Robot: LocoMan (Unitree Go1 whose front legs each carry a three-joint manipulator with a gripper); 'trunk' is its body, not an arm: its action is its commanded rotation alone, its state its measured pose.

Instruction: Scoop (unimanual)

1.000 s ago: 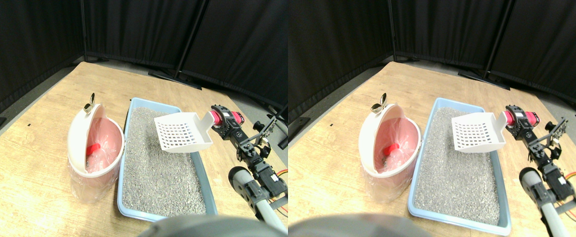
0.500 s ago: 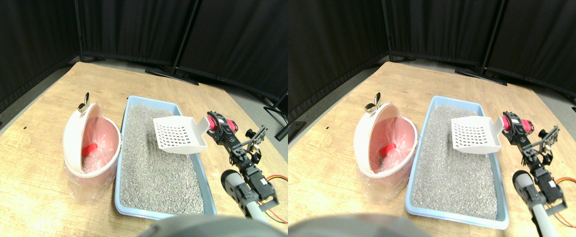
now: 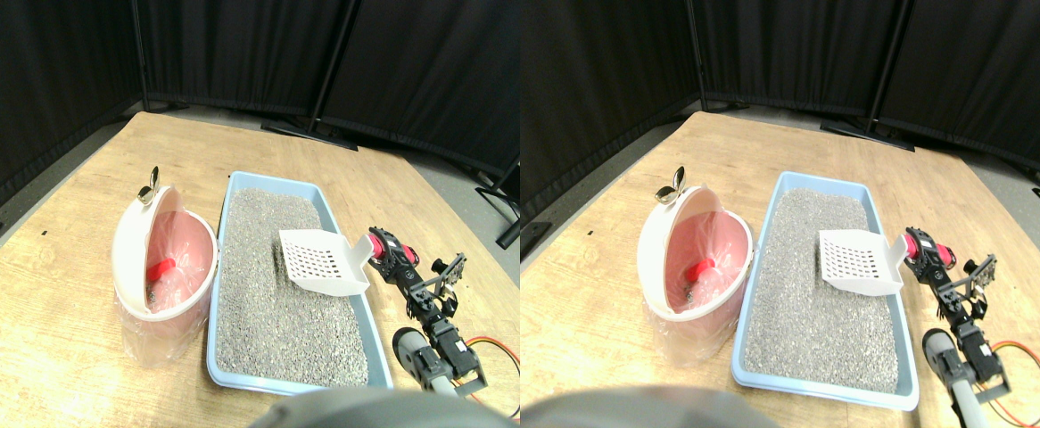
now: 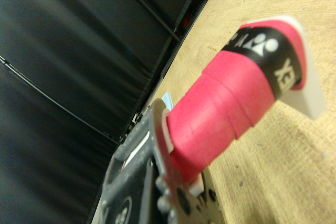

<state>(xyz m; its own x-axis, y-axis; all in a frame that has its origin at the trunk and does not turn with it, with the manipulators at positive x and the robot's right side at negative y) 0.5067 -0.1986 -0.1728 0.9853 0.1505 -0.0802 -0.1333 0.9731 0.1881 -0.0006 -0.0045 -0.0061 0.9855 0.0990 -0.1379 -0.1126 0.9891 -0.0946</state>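
A white slotted scoop [image 3: 319, 261] hangs low over the grey litter [image 3: 279, 312] in the light blue tray [image 3: 215, 299], near the tray's right side. Its front edge is tilted down at the litter surface; I cannot tell whether it touches. My right gripper [image 3: 392, 256] is shut on the scoop's red-wrapped handle [image 3: 382, 246], coming in from the lower right. In the wrist view the red handle [image 4: 226, 114] fills the middle, seated in the dark jaw frame [image 4: 152, 182]. No litter shows inside the scoop.
A pink bin [image 3: 163, 267] with a white raised lid stands left of the tray, a small red piece [image 3: 161, 268] inside it. An orange cable [image 3: 495, 344] lies on the wooden table at the lower right. Black curtains close off the back.
The scoop has come down from above the tray to the litter surface and tilted forward, still held. The camera view also shifted a little.
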